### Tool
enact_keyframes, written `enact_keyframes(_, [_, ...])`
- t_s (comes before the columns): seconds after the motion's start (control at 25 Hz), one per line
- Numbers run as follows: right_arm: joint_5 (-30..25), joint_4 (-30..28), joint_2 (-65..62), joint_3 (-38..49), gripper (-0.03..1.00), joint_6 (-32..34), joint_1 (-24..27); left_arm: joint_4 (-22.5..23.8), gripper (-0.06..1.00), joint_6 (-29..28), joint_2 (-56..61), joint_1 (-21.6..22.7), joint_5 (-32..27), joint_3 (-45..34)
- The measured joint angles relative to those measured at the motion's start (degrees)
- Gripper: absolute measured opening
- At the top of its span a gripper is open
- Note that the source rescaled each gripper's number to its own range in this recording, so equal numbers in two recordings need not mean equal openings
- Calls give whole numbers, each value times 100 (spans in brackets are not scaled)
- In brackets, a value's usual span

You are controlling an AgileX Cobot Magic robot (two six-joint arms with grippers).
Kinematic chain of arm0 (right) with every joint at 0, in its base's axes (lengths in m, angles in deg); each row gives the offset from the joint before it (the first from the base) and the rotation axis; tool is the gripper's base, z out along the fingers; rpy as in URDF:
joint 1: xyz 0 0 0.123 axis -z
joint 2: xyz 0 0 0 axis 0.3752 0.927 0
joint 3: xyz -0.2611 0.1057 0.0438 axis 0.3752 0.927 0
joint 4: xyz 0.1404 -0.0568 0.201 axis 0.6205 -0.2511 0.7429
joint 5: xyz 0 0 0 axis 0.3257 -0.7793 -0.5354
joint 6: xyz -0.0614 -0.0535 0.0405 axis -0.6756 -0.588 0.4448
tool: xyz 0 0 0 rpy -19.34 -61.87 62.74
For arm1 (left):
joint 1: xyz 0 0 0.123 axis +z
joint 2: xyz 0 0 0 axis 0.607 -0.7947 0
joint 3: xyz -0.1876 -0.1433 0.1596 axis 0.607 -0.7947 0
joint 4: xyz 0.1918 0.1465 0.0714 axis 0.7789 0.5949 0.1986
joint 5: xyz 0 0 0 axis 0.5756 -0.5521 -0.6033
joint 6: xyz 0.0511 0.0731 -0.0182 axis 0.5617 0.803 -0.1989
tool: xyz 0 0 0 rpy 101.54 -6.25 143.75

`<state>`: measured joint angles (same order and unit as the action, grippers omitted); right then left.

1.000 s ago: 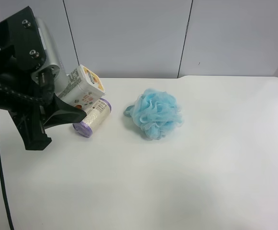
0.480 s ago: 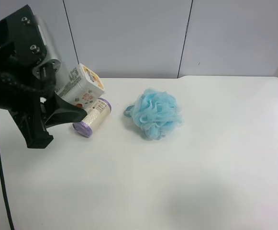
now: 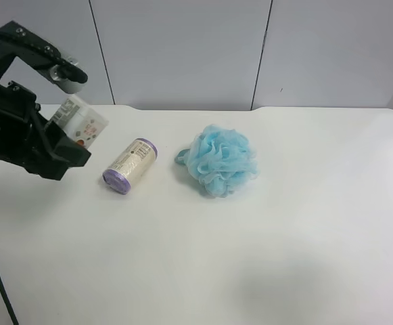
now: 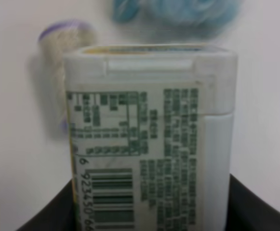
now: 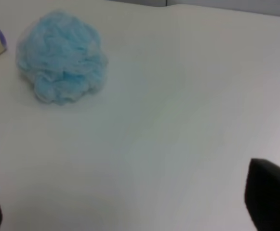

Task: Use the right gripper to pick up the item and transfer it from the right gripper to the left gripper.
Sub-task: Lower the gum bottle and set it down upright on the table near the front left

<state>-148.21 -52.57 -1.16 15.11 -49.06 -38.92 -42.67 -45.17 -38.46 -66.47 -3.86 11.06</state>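
So the little white box [image 3: 81, 123] is up off the bench [image 3: 284, 257], held in the left hand [image 4: 152, 214]. That hand's two black fingers [image 4: 53, 217] squeeze the box from both sides. The barcode end sits down between them, so the box cannot slip or drop. Seen from the blue pouf [image 3: 220, 161], the box is out past the cream roll [image 3: 130, 164]. The roll lies on the bench between the pouf and the box. The box hangs well away from the pouf, so nothing soft gets bumped.

The right hand [image 5: 130, 207] holds nothing. Its tips are wide apart, with only bare bench between them, and its camera looks across at the pouf. That fits a hand with no more work to do. The box is in the left hand, but that hand is still moving with it, so I think the pass is not done yet.

In the high view only the left black arm is beside the box. I cannot be sure where the right hand sits there.
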Motion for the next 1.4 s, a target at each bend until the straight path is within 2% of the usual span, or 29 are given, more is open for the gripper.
enact_keyframes(0.12, [0,0,0,0,100,0,0,32,0,-119,-294,634,-274,0])
enact_keyframes(0.32, [0,0,0,0,100,0,0,32,0,-156,-814,1580,-371,0])
enact_keyframes(0.6, [0,0,0,0,100,0,0,-177,0,-183,-1558,2306,-15,0])
enact_keyframes(0.8, [0,0,0,0,100,0,0,-293,0,-183,-2156,2509,317,11])
enact_keyframes(1.4, [0,0,0,0,100,0,0,-354,0,-183,-3523,2532,1373,16])
